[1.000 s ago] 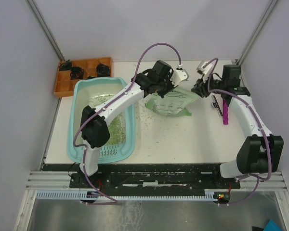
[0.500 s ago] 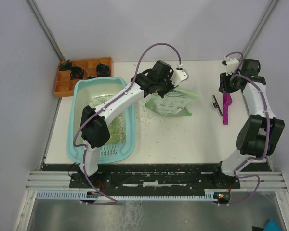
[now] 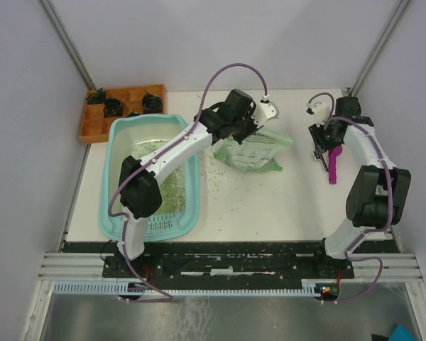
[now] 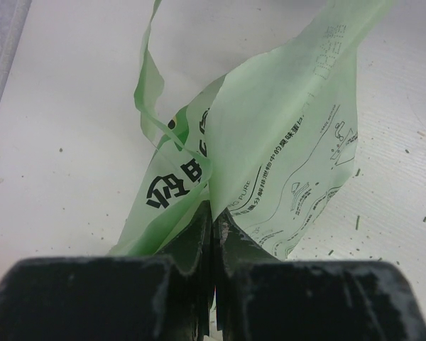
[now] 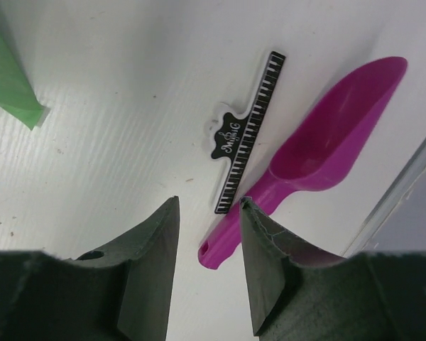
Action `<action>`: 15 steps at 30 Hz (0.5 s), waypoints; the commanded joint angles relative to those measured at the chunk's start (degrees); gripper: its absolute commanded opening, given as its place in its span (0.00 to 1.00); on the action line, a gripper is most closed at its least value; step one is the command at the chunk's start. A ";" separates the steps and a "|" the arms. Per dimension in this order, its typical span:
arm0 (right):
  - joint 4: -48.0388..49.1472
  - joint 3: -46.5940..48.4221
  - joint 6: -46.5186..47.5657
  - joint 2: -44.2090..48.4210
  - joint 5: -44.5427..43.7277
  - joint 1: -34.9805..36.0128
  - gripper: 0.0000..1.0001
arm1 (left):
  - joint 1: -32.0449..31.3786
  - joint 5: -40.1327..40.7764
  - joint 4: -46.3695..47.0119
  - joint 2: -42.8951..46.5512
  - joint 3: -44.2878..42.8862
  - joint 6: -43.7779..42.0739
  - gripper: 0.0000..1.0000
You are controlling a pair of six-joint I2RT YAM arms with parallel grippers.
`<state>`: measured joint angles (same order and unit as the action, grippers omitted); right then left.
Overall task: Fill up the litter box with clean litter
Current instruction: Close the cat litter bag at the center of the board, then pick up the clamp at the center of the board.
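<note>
Overhead, the upper left of the frame holds a small orange plastic compartmented tray (image 3: 99, 128) with dark, round-looking parts in its cells. Just below it sits the litter box (image 3: 108, 185), a large light teal plastic tub with rounded corners, a whitish floor and a ribbed slotted ledge (image 3: 163, 226) at its near short end. The litter (image 3: 174, 192), tiny pale green granules, lies in a loose grainy patch toward the tub's right wall and thins toward the far end, leaving much of the floor bare. The left arm crosses over the tub. Its left gripper (image 4: 211, 213) has its dark fingers pinched together on a fold of the thin, crinkled light green and white printed bag (image 4: 284, 142), which slumps on the white table (image 3: 270, 206) at upper centre. The bag carries bold black characters, the word "PURE" and fine line drawings with small print too fine to read. Stray granules (image 3: 224, 181) speckle the table between the tub and the bag. At the upper right, the right gripper (image 5: 209, 213) hangs over the table with its black fingers moderately apart and nothing between them. Beyond them lie a flat black-and-white clip (image 5: 245, 135), printed as a piano keyboard with a script word not fully legible, and beside it, at the right, a smooth magenta plastic scoop (image 5: 319, 153).
</note>
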<state>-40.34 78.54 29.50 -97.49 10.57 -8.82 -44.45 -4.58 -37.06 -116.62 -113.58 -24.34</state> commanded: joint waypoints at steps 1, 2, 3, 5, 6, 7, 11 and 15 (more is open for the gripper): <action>0.59 -0.67 2.03 -0.71 -3.69 2.32 0.48 | -0.66 -2.67 6.41 0.69 -0.97 1.72 0.03; 0.56 -0.33 1.73 -0.76 -3.64 2.46 0.47 | -0.72 -2.71 6.55 0.69 -1.09 1.82 0.03; 0.66 -0.08 1.38 -0.77 -3.60 2.49 0.47 | -0.71 -2.70 6.68 0.69 -1.30 1.91 0.03; 0.79 0.38 0.97 -0.85 -3.56 2.49 0.47 | -0.73 -2.67 7.38 0.69 -1.51 2.15 0.04; 0.80 0.68 0.86 -0.98 -3.51 2.54 0.47 | -0.67 -2.85 7.64 0.61 -1.59 2.26 0.06; 0.72 0.99 0.70 -1.10 -3.46 2.50 0.47 | -0.70 -2.92 7.83 0.43 -1.68 2.28 0.09; 0.43 1.64 0.46 -1.47 -3.44 2.54 0.47 | -0.66 -3.26 7.62 -0.52 -2.78 2.41 0.16; 0.76 1.19 0.19 -1.30 -3.49 2.55 0.46 | -0.72 -3.67 7.86 -0.86 -3.30 2.60 0.19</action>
<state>-40.38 77.97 30.26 -98.72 8.69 -6.15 -44.45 -5.80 -34.13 -116.68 -113.62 -23.77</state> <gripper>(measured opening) 0.462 0.180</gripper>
